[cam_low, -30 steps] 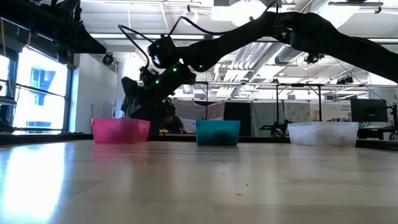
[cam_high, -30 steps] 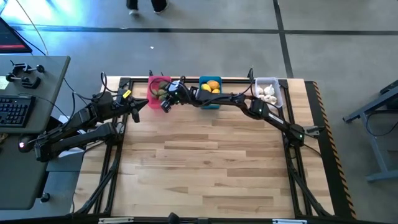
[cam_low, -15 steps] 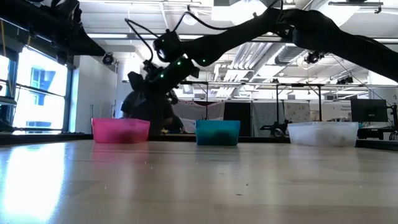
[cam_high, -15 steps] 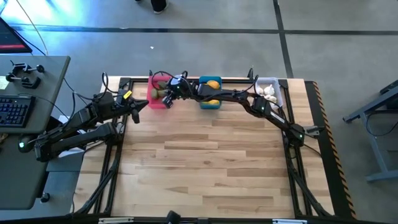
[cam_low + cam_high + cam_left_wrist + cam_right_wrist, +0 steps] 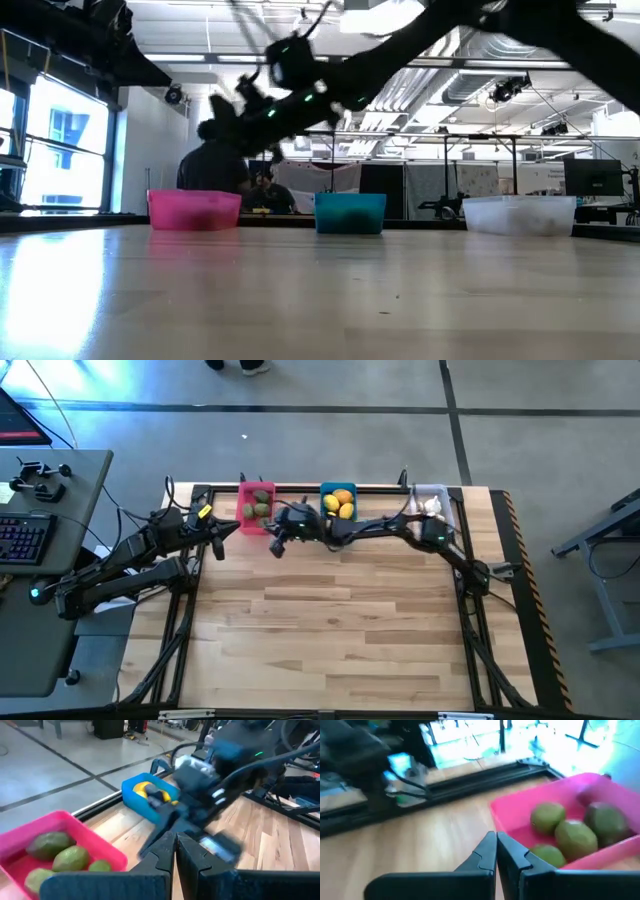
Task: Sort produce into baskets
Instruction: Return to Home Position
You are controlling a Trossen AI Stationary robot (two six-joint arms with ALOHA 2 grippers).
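Note:
The pink bin (image 5: 256,507) holds several dark green fruits (image 5: 570,832), also seen in the left wrist view (image 5: 60,852). The blue bin (image 5: 338,503) holds yellow-orange lemons (image 5: 341,500). The pale bin (image 5: 431,505) holds white garlic pieces (image 5: 428,506). All three bins stand in a row along the table's far edge. My right gripper (image 5: 276,546) is shut and empty in the air just near of the pink bin; its fingertips (image 5: 496,851) are closed. My left gripper (image 5: 219,536) is shut and empty (image 5: 176,847) at the table's left edge.
The wooden table top (image 5: 330,630) stretches bare from the bins to the near edge. My right arm (image 5: 400,525) reaches across in front of the blue and pale bins. A person (image 5: 215,170) shows in the room behind the pink bin.
My right gripper has drawn back from over the pink bin toward the table's near edge and has risen. The green fruits in the pink bin, covered before, now show. My left arm has kept still.

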